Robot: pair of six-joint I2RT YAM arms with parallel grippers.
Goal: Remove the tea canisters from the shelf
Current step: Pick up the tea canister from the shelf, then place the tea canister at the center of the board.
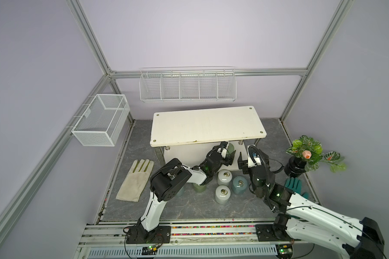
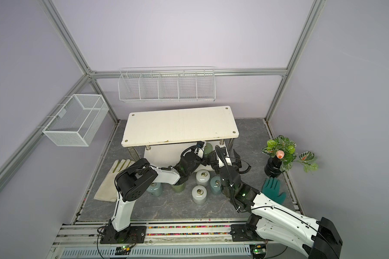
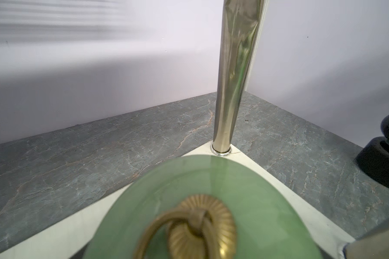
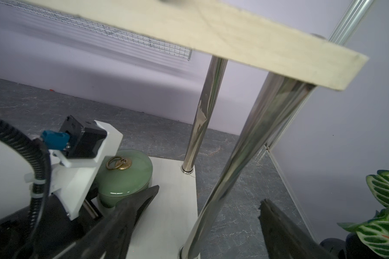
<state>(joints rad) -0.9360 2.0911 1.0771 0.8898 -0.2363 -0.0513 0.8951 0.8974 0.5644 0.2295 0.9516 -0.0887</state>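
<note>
An olive green tea canister (image 1: 230,148) (image 4: 130,179) with a brass ring pull stands at the right end of the shelf's lower board (image 4: 173,201), under the cream top board (image 1: 208,125). My left gripper (image 1: 229,154) reaches in around it. Its wrist view looks forward over the lid (image 3: 256,201), and the fingers are hidden. My right gripper (image 4: 209,195) (image 2: 224,154) is open, holds nothing, and has the front right chrome leg (image 4: 245,145) between its fingers. On the table in front stand two white canisters (image 1: 225,177) (image 1: 222,194), two pale blue (image 1: 240,184) (image 2: 154,188) and one olive green (image 1: 199,188).
A white glove (image 1: 136,179) lies left of the shelf and a teal glove (image 1: 293,185) lies on the right. A plant in a black pot (image 1: 305,157) stands at the right wall. A mesh basket (image 1: 101,120) and a wire rack (image 1: 188,86) hang on the walls.
</note>
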